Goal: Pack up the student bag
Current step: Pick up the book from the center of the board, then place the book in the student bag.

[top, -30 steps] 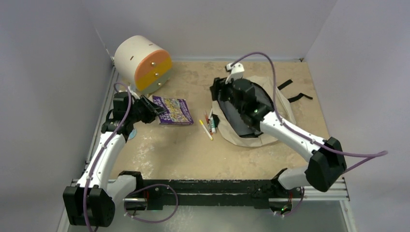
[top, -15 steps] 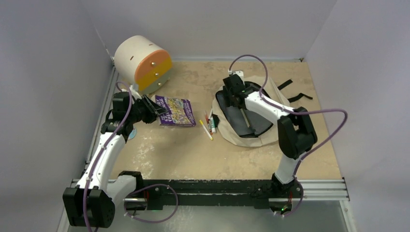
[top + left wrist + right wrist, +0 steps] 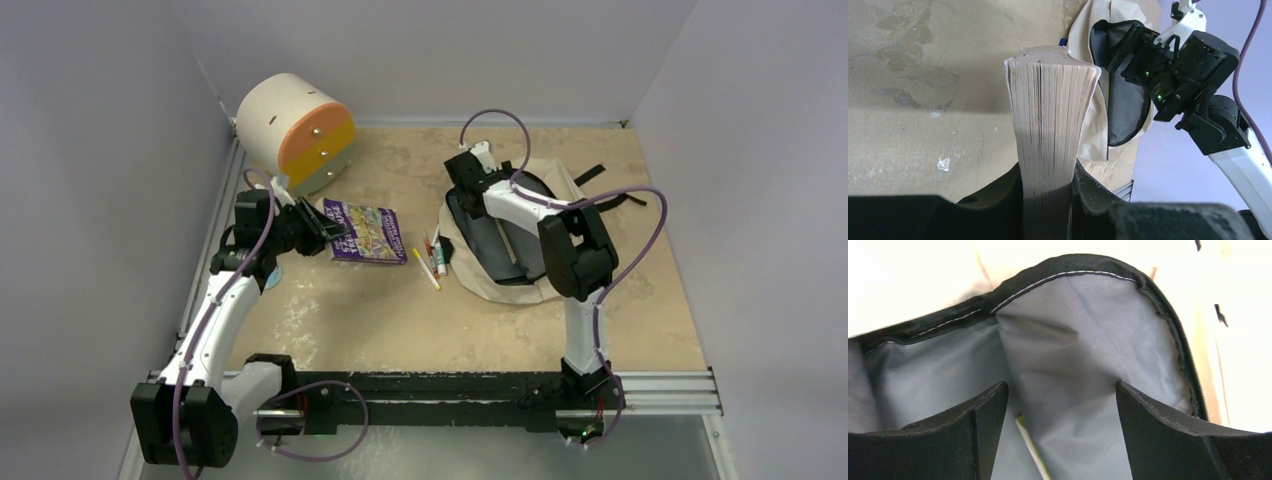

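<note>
Jaws of the left gripper [image 3: 322, 228] are closed part way on one short edge of the book [image 3: 1050, 115]. In the left wrist view the thick block of pages stands between the two black fingers [image 3: 1007, 202] and reaches away from them. From above, the purple cover faces up, so the book seems to be held about level, with its long axis pointing away from the gripper to the right.

The bag [image 3: 497, 292] lies in that same direction, on the right half of the table [image 3: 380, 320] and well apart from the book's free end. Some pens [image 3: 432, 258] lie on the table between them. The bag is flat, with its dark mouth open upward. The mouth is an oval, and its long axis runs from the far left to the near right, so it lies across the line of the book.

The right gripper [image 3: 1060, 390] is much nearer to the bag. It is at the far left end of the mouth, its jaws are wide apart over the grey lining, and nothing is between them. A thin yellow-green thing [image 3: 1033, 452] lies on the lining.

I judge that the book must travel to the right, over the pens, and perhaps turn to fit the oval. The right arm is close to this path.
</note>
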